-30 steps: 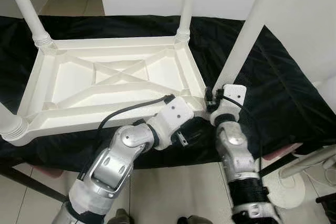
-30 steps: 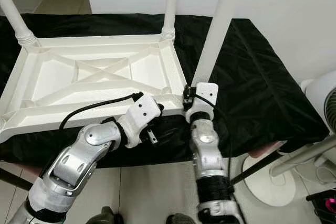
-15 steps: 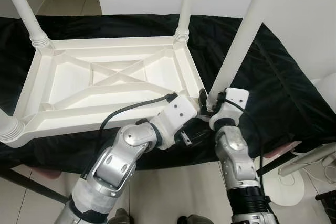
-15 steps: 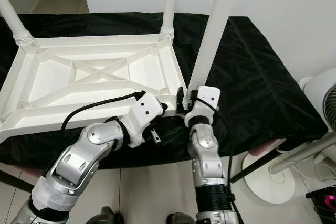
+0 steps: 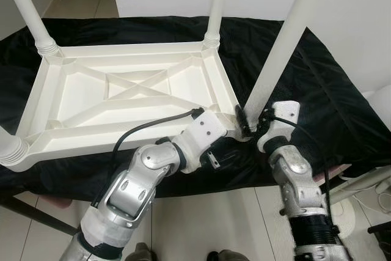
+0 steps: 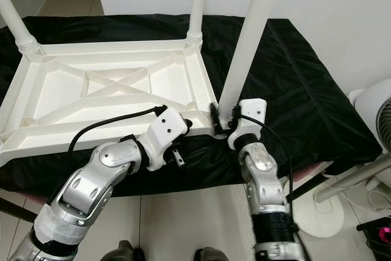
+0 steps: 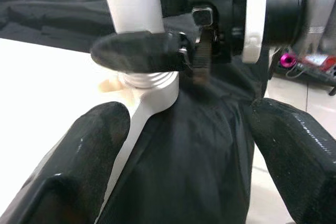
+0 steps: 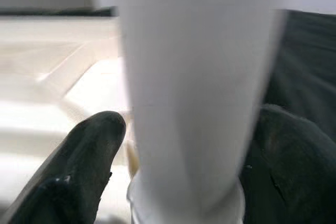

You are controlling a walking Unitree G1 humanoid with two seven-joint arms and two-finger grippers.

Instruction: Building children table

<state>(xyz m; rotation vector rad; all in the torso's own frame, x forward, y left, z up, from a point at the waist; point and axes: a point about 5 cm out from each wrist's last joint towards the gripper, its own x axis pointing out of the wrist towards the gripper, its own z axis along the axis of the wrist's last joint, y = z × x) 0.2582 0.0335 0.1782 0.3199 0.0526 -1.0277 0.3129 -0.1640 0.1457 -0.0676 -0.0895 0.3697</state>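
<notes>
An upside-down white plastic table (image 5: 122,129) lies on a black cloth (image 5: 317,108). Its near right leg (image 5: 287,47) stands in the corner socket. My right gripper (image 5: 247,120) is open around the base of that leg; in the right wrist view the leg (image 8: 194,77) sits between the two black fingers (image 8: 86,161). My left gripper (image 5: 227,146) is just left of that corner, against the table's near edge. In the left wrist view its fingers (image 7: 89,156) are wide open over the cloth, facing the leg's threaded base (image 7: 149,82).
Three more legs stand upright: far left (image 5: 27,10), far right (image 5: 215,4) and near left (image 5: 12,148). A white fan (image 6: 374,114) and its round base (image 5: 333,218) are on the tiled floor to the right. A white wall is behind.
My right wrist and forearm have swung out to the right around the leg's base, with the fingers open. The left arm has barely moved.
</notes>
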